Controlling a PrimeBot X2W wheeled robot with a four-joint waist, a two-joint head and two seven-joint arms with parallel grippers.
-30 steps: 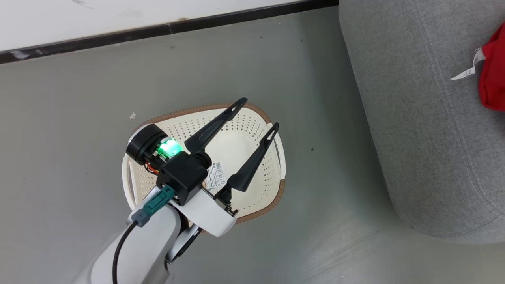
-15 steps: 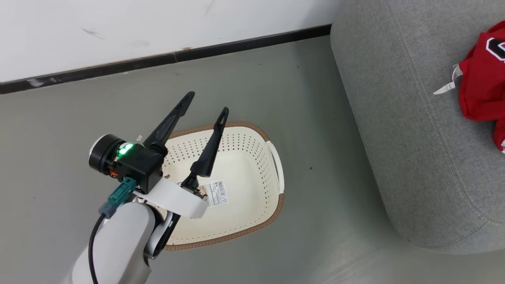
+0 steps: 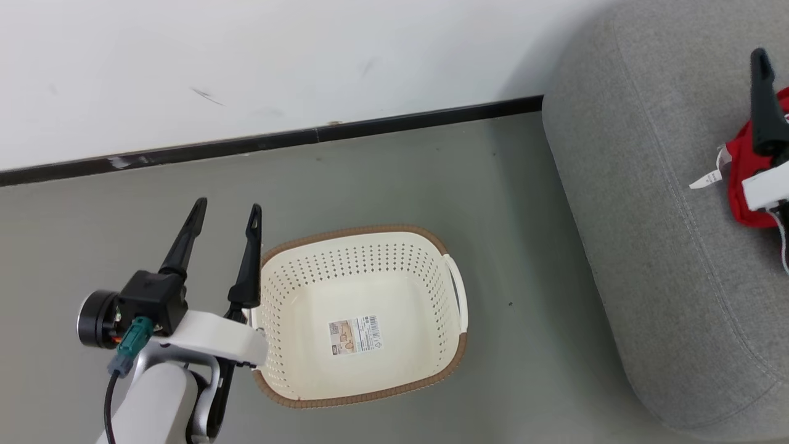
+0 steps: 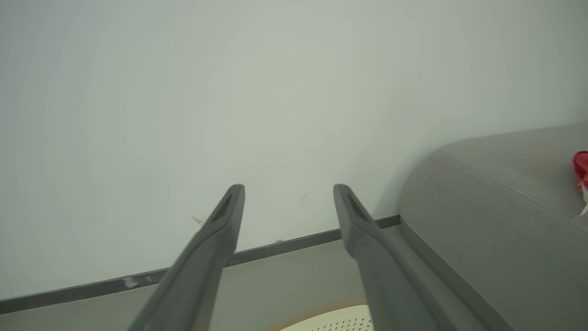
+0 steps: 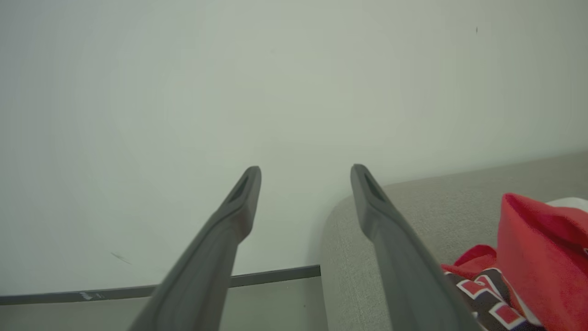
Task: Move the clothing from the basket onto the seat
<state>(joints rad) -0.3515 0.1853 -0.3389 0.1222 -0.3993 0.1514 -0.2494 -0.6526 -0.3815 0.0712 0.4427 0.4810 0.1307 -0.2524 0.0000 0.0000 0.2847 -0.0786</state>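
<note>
The clothing (image 3: 741, 161) lies on the sofa (image 3: 653, 216) at the far right of your scene, a bunched red heap with a white tag (image 3: 709, 179) sticking out toward the left. In the right wrist view you can see it (image 5: 542, 248) more closely: red cloth, with black, white and red lettering on the near fold, lying on the grey upholstery (image 5: 459, 207).

Your right gripper (image 5: 307, 171) is spread wide with nothing between its fingers. One dark finger (image 3: 764, 105) stands in front of the red heap in the head view; whether it touches the cloth you cannot tell.

The basket (image 3: 357, 262) stands upright on the floor (image 3: 511, 203), to the left of the sofa and apart from it. You can look straight down to its cream bottom, where the label sticker (image 3: 354, 335) sits.

Your left gripper (image 3: 227, 208) hangs at the basket's left edge, fingers released and parted, gripping nothing and pointing toward the far wall (image 3: 308, 61). Its right finger runs just beside the basket's left rim. The left wrist view looks between those open fingers (image 4: 220, 230) at the wall and the dark baseboard (image 4: 294, 242), with a corner of the basket (image 4: 340, 319) at the bottom and the sofa (image 4: 496, 207) on the right, carrying a bit of the red clothing (image 4: 580, 163).
</note>
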